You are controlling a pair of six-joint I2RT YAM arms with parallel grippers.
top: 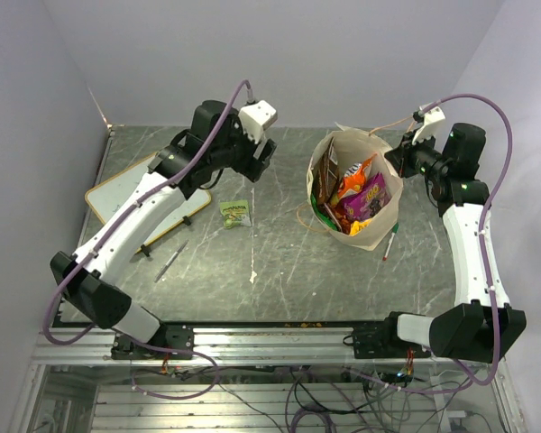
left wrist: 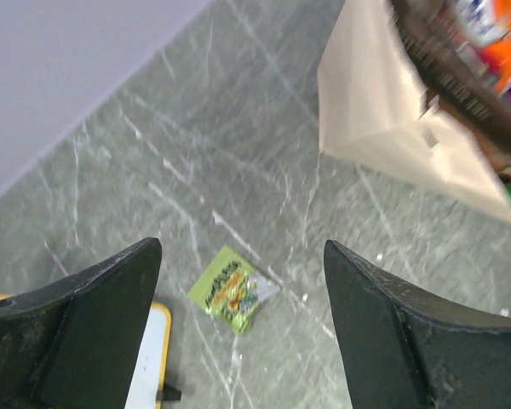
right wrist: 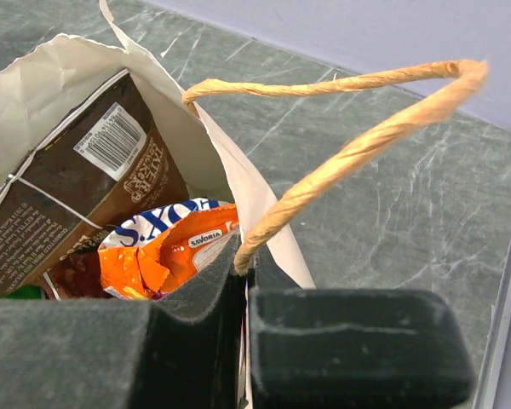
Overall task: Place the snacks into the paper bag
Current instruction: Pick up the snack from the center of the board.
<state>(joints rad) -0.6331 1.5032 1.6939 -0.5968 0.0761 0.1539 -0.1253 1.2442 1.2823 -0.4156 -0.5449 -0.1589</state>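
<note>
1. Left gripper (left wrist: 241,247): fingers wide apart, empty, over the green packet (left wrist: 234,296), which lies flat on the table, left of the bag.
2. Bag (top: 389,215): upright, other snacks inside.
3. Right gripper (right wrist: 243,294): clamped on the bag rim. Risk: a tug may tear or tip it.

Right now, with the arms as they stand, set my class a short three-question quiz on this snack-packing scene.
1. True or false: the small green packet lies inside the tall tan paper bag.
2. Choose one. The right arm's jaws are: A) wide open; B) shut on the bag's rim; C) shut on the green packet.
3. Fill the gap: the left arm's jaws are ____ and hold nothing.

Key: 1 false, it lies on the table; 2 B; 3 open.
</note>
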